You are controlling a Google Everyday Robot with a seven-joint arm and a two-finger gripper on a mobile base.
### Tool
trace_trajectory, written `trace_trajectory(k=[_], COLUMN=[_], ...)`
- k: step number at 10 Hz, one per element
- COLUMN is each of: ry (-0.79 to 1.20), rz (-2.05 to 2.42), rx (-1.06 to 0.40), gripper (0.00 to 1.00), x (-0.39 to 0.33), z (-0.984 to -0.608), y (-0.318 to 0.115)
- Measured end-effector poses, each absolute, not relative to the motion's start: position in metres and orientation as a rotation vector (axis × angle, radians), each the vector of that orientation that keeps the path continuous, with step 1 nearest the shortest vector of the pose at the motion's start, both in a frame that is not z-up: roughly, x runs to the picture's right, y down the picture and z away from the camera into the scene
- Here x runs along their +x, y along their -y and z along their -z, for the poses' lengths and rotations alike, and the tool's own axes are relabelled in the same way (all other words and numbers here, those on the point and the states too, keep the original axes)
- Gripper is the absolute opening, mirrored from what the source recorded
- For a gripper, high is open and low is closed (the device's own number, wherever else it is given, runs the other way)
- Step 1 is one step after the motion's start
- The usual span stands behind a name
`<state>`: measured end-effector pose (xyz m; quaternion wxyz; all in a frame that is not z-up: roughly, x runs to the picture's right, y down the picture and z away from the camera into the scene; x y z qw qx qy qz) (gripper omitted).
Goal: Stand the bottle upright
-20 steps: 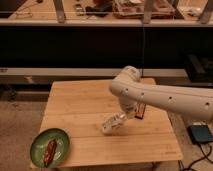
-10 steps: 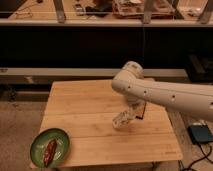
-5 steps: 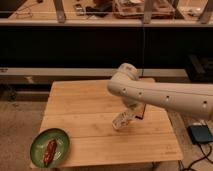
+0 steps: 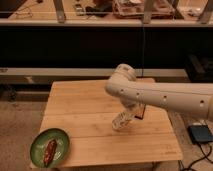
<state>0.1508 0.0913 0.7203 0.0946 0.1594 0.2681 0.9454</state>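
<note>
The single camera view looks down at a light wooden counter [image 4: 95, 125] made of slats, standing on a speckled floor in front of a dark shelf unit. A thick white arm [image 4: 165, 97] with small dark dots along its side reaches in from the right edge and bends down over the right half of the counter. Its end effector [image 4: 131, 111] is well above the counter's right-centre area, mostly covered by the arm's wrist. The bottle [image 4: 121, 120], clear plastic with a pale label, is at the end effector, tilted with its lower end toward the left, either clear of or touching the counter surface, which cannot be told; its upper end goes up to the right into the end effector. Whether the end effector is clamped on the bottle cannot be told. A dark flat object [image 4: 143, 110] lies just behind the bottle, partly hidden. On the counter's front left corner sits a green plate [image 4: 61, 140] holding 1 brownish elongated food item [image 4: 49, 150]. A blue-grey box [image 4: 201, 134] lies on the floor to the right
</note>
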Motion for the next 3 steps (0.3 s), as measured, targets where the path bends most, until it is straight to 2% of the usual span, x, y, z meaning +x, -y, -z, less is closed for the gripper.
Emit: trace_trajectory(k=[3], ry=[-0.811], rz=[-2.832], rx=[0.433], gripper=[0.24], x=[0.1447], z=[-0.7197], y=[-0.093])
